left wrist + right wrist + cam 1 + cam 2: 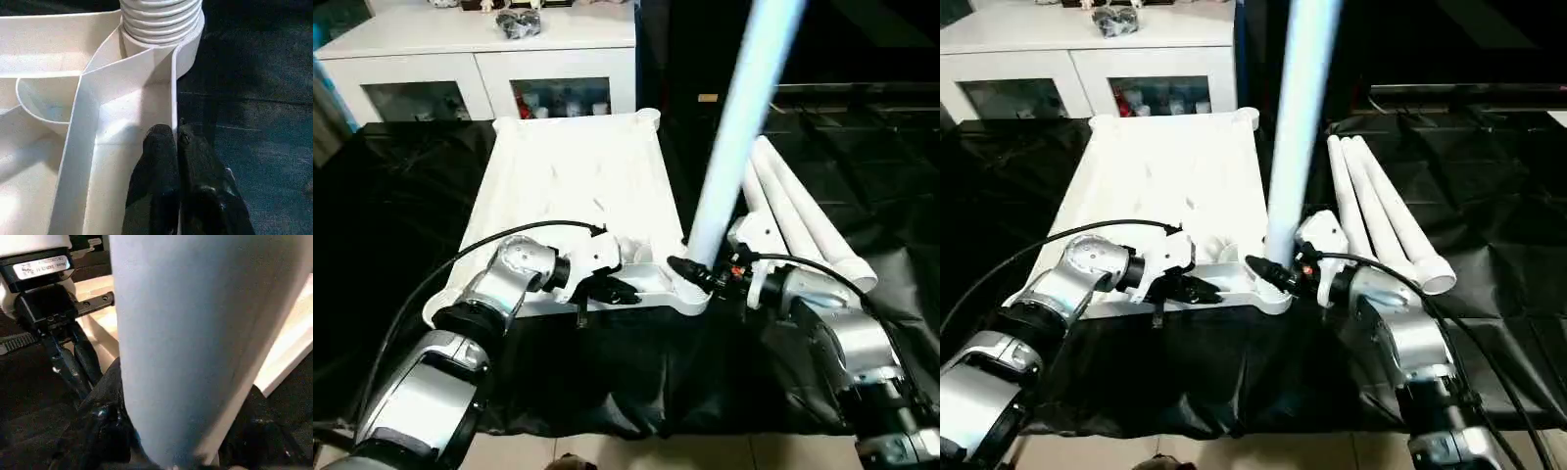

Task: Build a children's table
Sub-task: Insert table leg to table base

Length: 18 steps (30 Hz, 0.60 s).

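White plastic across the middle of the black-covered tabletop (pixel 391 215): the children's table (pixel 568 176) lying upside down, ribs up, long sides running from 12 to 6 o'clock.

At 6 o'clock on its near edge, the left hand (pixel 612 289), closed narrow, one finger on each side of the thin rim wall and pinching it, as seen plainly along the wrist. Good as a brace. Hold that pinch firm and low, so that the slab cannot spin or lift under the turning load next door.

At 5 o'clock, the near corner socket (pixel 188 44) with one leg (pixel 744 108) standing in it, rising toward 12 to 1 o'clock. Several ridges of thread (pixel 161 19) showing above the socket's lip, so probably not yet seated.

Just right of the socket, the right hand (pixel 690 269), clamped around the foot of that leg.

For the step in hand:
- Judge the leg against the socket wall first. Any lean means a crossed thread, so back off and start again rather than force it.
- Turn in short strokes from low on the leg and press lightly down into the socket.
- Stop when the ridges vanish and the leg meets the lip.

At 3 o'clock, three spare legs (pixel 803 215) lying side by side on the black cover, close to the right forearm. Mind the elbow there, since round legs roll easily.
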### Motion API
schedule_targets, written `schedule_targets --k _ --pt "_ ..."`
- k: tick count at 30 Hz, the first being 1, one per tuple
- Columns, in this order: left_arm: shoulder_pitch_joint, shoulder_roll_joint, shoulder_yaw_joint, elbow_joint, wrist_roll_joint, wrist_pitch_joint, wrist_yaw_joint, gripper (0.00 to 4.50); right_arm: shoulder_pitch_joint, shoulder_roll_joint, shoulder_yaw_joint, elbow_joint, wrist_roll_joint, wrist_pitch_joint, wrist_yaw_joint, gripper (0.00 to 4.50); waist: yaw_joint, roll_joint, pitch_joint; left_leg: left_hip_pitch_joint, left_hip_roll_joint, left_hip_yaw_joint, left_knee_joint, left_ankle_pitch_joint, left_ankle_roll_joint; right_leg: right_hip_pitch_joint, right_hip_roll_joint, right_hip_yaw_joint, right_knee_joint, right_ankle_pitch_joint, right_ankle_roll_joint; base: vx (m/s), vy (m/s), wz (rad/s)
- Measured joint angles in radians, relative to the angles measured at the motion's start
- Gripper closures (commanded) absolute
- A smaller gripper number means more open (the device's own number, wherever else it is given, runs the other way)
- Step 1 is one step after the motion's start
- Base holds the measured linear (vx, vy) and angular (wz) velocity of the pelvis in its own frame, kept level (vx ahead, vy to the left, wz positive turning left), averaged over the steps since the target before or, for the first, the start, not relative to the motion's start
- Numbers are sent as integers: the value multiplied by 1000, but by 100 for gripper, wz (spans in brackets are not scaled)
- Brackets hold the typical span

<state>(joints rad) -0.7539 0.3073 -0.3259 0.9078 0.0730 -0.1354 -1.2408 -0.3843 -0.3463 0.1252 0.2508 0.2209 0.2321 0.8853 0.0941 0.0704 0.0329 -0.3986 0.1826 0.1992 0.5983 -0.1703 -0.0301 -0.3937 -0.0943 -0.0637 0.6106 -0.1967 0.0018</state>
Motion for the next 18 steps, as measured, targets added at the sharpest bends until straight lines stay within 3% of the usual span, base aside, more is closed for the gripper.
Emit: schedule_targets --k 8,18 --pt "-3 11 -1 4 -1 -24 -48 450 -11 -8 1 21 7 -10 74 262 0 0 0 0 0 0 -1 0 0 0 0 0 0 -1 1 0 0 0" --pt "-18 30 -7 38 7 -67 -117 450 -30 -16 42 60 2 -72 175 262 -1 0 0 2 0 0 -1 0 0 2 0 0 0 -1 1 0 0 0"
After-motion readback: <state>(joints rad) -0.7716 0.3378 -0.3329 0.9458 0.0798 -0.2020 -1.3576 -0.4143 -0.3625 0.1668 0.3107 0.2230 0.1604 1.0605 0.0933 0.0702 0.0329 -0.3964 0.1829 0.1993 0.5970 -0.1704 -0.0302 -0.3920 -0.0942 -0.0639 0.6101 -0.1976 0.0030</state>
